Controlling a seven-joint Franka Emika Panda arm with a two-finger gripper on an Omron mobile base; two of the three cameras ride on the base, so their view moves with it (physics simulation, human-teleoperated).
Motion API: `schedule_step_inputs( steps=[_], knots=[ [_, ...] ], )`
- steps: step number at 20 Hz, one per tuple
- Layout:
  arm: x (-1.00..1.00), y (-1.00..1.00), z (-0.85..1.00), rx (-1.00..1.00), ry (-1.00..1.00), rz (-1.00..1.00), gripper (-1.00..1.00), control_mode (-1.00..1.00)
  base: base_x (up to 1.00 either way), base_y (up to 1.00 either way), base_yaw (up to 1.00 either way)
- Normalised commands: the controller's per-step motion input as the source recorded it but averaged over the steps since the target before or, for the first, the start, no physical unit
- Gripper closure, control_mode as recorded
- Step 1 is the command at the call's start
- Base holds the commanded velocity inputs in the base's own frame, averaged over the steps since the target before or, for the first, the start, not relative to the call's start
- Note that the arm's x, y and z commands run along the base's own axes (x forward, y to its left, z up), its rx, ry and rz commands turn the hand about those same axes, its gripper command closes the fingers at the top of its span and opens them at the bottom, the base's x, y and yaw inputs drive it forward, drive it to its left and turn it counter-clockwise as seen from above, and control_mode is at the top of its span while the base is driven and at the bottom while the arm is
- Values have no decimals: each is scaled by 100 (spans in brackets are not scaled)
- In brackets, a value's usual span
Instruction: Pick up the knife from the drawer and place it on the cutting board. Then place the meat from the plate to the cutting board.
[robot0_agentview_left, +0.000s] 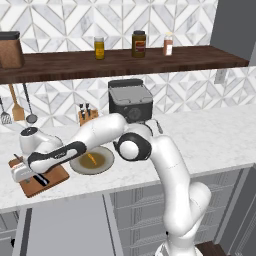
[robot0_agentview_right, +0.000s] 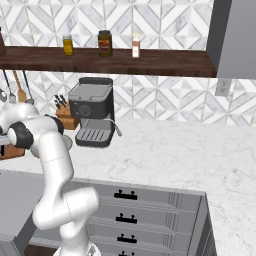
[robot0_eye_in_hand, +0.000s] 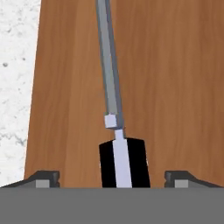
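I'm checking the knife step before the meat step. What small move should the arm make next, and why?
Probably a short straight lift of the gripper off the cutting board. The knife lies flat on the wood and the fingertips stand wide on either side of its black handle, apart from it, so it looks released. The meat sits on the plate beside the board.

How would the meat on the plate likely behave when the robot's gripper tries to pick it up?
The meat looks tiny and elongated, so it is probably light and easy to miss. Lying on the shallow plate, it may slide rather than roll if nudged. Its stiffness cannot be judged.
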Motion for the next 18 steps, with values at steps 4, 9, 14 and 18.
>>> schedule_step_inputs(
  steps=[4,9,14,18],
  knots=[
    [-11,-10,43,0,0,-4,-100,-100,0,0,0],
    [-10,-51,56,0,0,-2,-100,-100,0,0,0],
    [2,-96,26,0,1,-2,-100,-100,0,0,0],
    [4,-100,6,0,10,-4,-100,-100,0,0,0]
  ],
)
